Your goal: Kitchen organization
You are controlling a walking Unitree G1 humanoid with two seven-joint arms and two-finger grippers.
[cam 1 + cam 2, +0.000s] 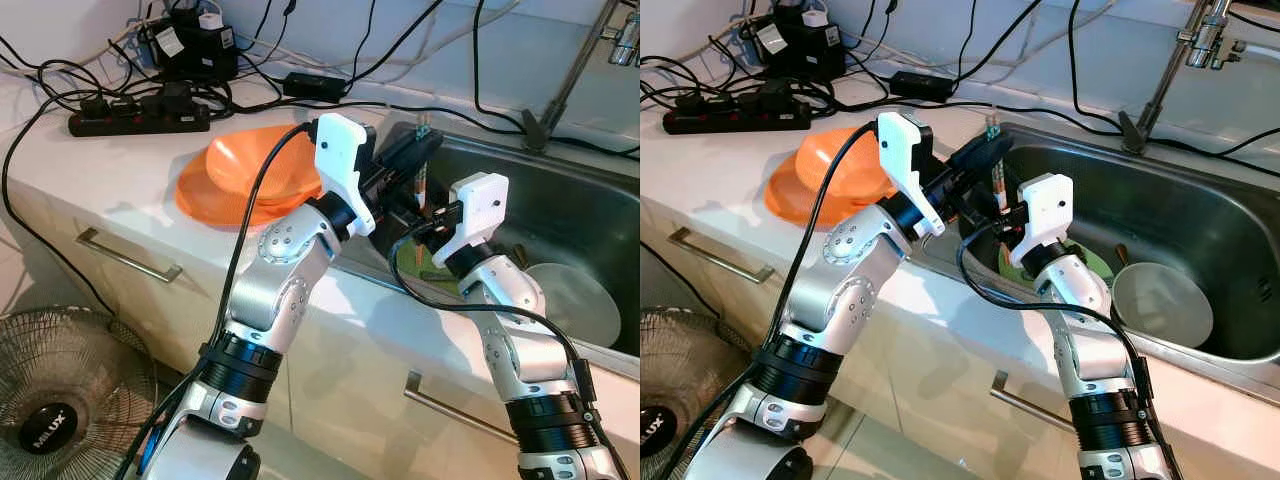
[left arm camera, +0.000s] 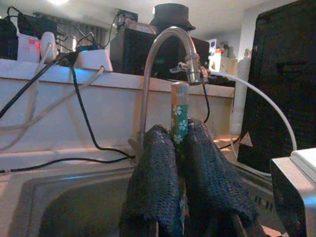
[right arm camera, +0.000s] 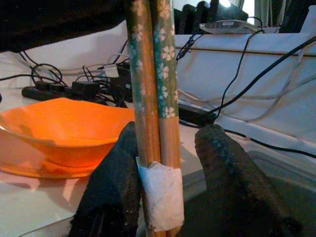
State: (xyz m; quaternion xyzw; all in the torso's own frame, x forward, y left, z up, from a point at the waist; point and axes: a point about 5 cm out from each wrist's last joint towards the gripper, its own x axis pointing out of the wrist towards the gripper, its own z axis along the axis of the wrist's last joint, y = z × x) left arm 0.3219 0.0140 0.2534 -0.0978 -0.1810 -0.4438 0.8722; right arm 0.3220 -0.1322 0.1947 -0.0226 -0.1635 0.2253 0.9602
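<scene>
White worktop (image 1: 60, 170) with a steel sink (image 1: 1200, 225) at its right end, tap (image 2: 170, 42) behind. Two taped chopsticks (image 3: 155, 98) upright over the sink's near-left corner, clamped in left gripper (image 2: 180, 148); right gripper (image 3: 170, 163) spread around them. One orange bowl (image 1: 255, 160) on one orange plate (image 1: 200, 205).

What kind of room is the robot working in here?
Most likely a home kitchen: a steel sink with a tap is set into a counter over drawers, and an orange bowl sits beside the sink.
</scene>
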